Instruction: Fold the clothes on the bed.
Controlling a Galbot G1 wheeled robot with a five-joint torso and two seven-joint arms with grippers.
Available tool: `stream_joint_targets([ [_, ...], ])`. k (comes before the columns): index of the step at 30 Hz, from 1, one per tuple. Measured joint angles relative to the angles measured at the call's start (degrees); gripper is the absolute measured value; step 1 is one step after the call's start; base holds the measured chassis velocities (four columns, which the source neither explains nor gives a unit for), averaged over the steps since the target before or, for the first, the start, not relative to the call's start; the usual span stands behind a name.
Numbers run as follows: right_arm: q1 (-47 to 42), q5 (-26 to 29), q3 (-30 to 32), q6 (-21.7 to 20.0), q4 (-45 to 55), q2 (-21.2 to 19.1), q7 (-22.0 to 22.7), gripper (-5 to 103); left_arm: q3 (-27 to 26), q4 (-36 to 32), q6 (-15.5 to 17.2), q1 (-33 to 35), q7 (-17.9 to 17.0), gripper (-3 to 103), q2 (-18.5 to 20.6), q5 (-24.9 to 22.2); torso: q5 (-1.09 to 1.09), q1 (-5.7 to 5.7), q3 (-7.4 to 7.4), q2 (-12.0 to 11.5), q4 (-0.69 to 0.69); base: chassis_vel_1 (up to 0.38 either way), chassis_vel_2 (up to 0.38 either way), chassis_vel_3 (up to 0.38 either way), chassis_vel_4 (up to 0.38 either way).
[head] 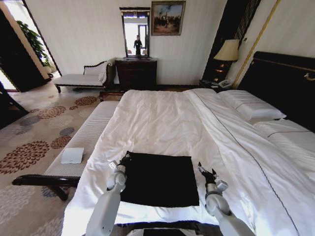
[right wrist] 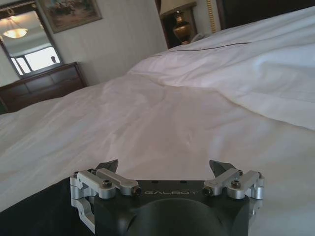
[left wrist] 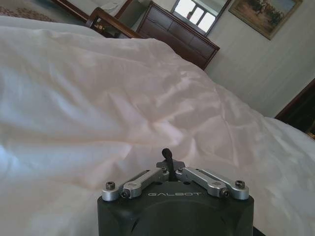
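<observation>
Holding both grippers by the shirt (head: 160, 178), which lies flat on the bed (head: 162, 123) near its foot. My left gripper (head: 119, 166), at the shirt's left edge, is pinched closed. My right gripper (head: 205, 173), at the right edge, is spread wide, ready to grab.

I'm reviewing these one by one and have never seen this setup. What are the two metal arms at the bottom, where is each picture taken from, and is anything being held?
The arms belong to a wheeled robot at the foot of the bed. One picture comes from its head; the others from cameras on each wrist, looking past the fingers across the white duvet. A black T-shirt, lying as a flat rectangle, sits between the grippers. The left gripper is shut at the shirt's left edge, with a dark sliver between its fingertips, probably fabric. The right gripper is open at the shirt's right edge, holding nothing.
</observation>
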Motion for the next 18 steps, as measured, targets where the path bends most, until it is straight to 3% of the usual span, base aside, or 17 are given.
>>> stream_joint_targets([
  [1, 0.38, 0.56, -0.11, 0.17, -0.73, -0.17, -1.2, 100, -0.12, -0.12, 0.01, -0.02, -0.04, 0, 0.11, -0.17, 0.0, 0.0, 0.0, 0.0, 0.01, 0.0, 0.0, 0.0, 0.0],
  [4, 3.41, 5.9, -1.22, 0.9, -5.7, -0.97, -11.57, 100, -0.43, -0.69, 0.06, 0.08, -0.19, 0, 0.63, -0.61, 0.0, 0.0, 0.0, 0.0, 0.0, 0.0, 0.0, 0.0, 0.0],
  [5, 3.41, 5.9, -1.22, 0.9, -5.7, -0.97, -11.57, 100, -0.43, -0.69, 0.06, 0.08, -0.19, 0, 0.63, -0.61, 0.0, 0.0, 0.0, 0.0, 0.0, 0.0, 0.0, 0.0, 0.0],
  [9, 8.83, 13.53, -2.89, 1.85, -12.37, -0.45, -26.55, 100, -0.44, -1.04, 0.06, 0.82, -0.23, 0, 0.61, -0.17, 0.01, 0.0, 0.0, 0.0, 0.03, 0.0, 0.0, 0.0, 0.0],
  [11, 9.46, 14.84, -3.07, 1.85, -13.02, -0.34, -28.34, 100, -0.46, -1.06, 0.06, 0.89, -0.23, 0, 0.57, -0.09, 0.01, 0.0, 0.0, 0.0, 0.03, 0.0, 0.0, 0.0, 0.0],
  [13, 11.58, 18.31, -3.63, 1.4, -15.11, 0.2, -33.08, 100, -0.46, -1.12, 0.06, 1.08, -0.32, 0, 0.48, 0.26, 0.0, 0.01, 0.0, 0.0, 0.02, 0.0, 0.0, 0.0, 0.0],
  [18, 13.32, 19.7, -4.34, -0.03, -17.12, 0.9, -35.7, 100, -0.27, -1.15, 0.06, 1.13, -0.45, 0, 0.46, 0.65, 0.01, 0.0, 0.0, 0.0, 0.01, 0.0, 0.0, 0.0, 0.0],
])
